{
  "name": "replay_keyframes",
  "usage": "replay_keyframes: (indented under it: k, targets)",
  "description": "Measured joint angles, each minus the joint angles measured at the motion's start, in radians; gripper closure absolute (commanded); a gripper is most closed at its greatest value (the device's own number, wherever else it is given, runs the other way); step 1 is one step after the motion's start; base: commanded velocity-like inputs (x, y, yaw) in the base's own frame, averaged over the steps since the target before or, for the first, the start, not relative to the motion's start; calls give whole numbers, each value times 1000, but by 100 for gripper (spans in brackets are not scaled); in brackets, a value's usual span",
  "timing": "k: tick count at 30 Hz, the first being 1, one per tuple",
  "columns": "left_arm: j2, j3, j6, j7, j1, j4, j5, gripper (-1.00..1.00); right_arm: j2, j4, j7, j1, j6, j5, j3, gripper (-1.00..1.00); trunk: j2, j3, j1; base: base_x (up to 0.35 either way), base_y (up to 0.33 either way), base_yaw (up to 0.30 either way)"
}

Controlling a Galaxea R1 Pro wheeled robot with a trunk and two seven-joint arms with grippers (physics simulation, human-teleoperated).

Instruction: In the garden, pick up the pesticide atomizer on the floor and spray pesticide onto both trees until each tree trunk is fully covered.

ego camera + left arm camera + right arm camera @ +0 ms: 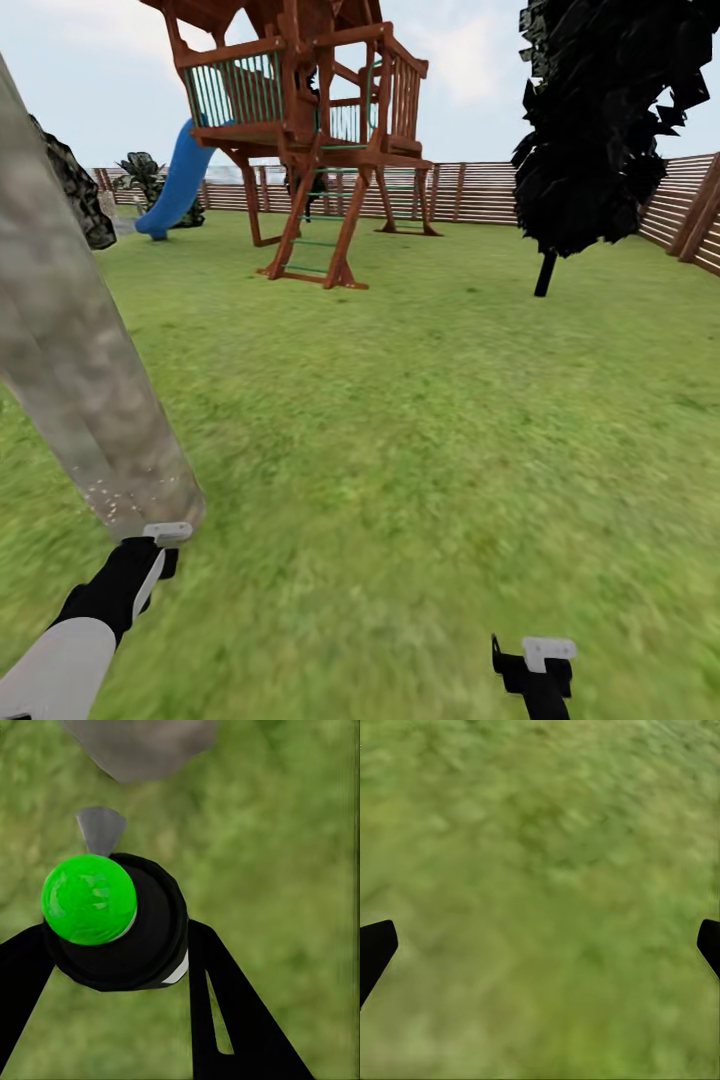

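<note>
- Up front in the head view, the tree trunk [70, 350] leans at left, pale pesticide [125, 490] specks near its base; the left gripper [150, 545] is raised near it above the grass [400, 450].
- Left wrist view: fingers [240, 1012] clamp the atomizer [112, 922], green cap up.
- Right wrist view: the right gripper [540, 945] is spread wide, holding nothing.
</note>
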Motion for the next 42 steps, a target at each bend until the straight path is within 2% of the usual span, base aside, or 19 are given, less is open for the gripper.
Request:
replay_keyframes:
  k: [8,10,12,15,18,20,22,23,24,25,26,27,30,32,33,35,37,39,42]
  targets:
    - [1,4,-3,0,0,0,-1,100,0,0,0,0,0,0,0,-100,0,0,0,209,-187,272]
    - [2,29,-5,-1,0,0,1,100,0,0,0,0,0,0,0,-100,0,0,0,66,-32,277]
    - [4,78,-38,0,0,0,7,100,0,0,0,0,0,0,-1,-100,0,0,0,11,-5,277]
    - [15,90,-56,7,-1,-11,6,100,0,0,0,0,0,0,-1,-100,0,0,0,2,-1,277]
    - [72,92,-47,2,-2,-38,-3,100,-1,0,0,0,0,0,-1,-100,0,0,0,0,0,274]
    - [90,90,-45,0,-3,-42,8,100,0,0,0,0,0,0,-1,-100,0,0,0,0,0,159]
    - [82,84,-45,0,-8,-44,13,100,-1,0,0,0,0,0,-1,-100,0,0,0,0,0,42]
    - [64,81,-45,0,-13,-44,19,100,-1,0,0,0,0,0,-1,-100,0,0,0,0,0,15]
    - [42,79,-45,0,-18,-46,20,100,-2,0,-1,0,0,0,-1,-100,0,0,0,0,0,4]
    - [-7,74,-25,1,-53,-60,2,100,-3,0,-2,0,0,0,0,-100,0,0,0,0,0,0]
    - [-51,70,27,0,-103,-66,21,100,-3,0,-3,0,0,0,-1,-100,0,0,0,0,0,0]
    - [-51,59,49,-1,-123,-68,3,100,-4,0,-3,0,0,0,-1,-100,0,0,0,0,0,0]
    - [-13,48,60,-4,-138,-70,-6,100,-5,0,-3,0,0,0,0,-100,0,0,0,0,0,0]
    - [46,46,61,-27,-134,-68,-6,100,-5,0,-3,0,0,0,0,-100,0,0,0,0,0,0]
    - [37,44,60,-33,-139,-69,12,100,-5,0,-3,0,0,0,-1,-100,0,0,0,0,0,0]
    - [7,16,83,-36,-165,-70,13,100,-4,0,-3,0,0,0,-1,-100,0,0,0,0,0,0]
    - [4,0,122,-37,-202,-75,2,100,-4,0,-3,0,0,0,-1,-100,0,0,0,0,0,0]
    - [49,-2,132,-37,-209,-82,-7,100,-4,0,-3,0,0,0,0,-100,0,0,0,0,0,0]
    - [139,1,132,-74,-202,-83,-3,100,-4,0,-3,0,0,0,0,-100,0,0,0,0,0,0]
